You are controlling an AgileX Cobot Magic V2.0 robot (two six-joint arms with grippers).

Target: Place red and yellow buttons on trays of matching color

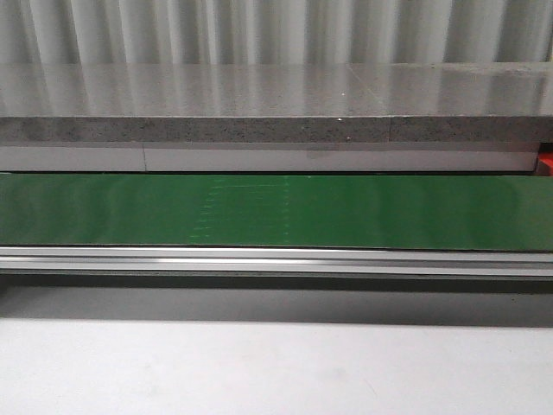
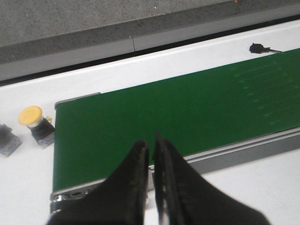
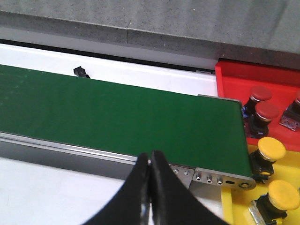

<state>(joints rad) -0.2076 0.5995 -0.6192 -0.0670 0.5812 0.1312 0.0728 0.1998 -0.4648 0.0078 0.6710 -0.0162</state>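
Beside the left end of the green belt (image 2: pixel 178 112), a yellow button (image 2: pixel 33 121) stands on the white surface (image 2: pixel 23 173), with a second, blurred button body (image 2: pixel 7 139) near it at the frame edge. The left gripper (image 2: pixel 151 157) hangs over the belt's near edge, jaws nearly together and empty. The right gripper (image 3: pixel 150 168) does likewise, jaws pressed together. Past the belt's right end, three red buttons (image 3: pixel 265 112) sit in a red tray (image 3: pixel 234 79) and two yellow buttons (image 3: pixel 274 171) in a yellow tray (image 3: pixel 229 206).
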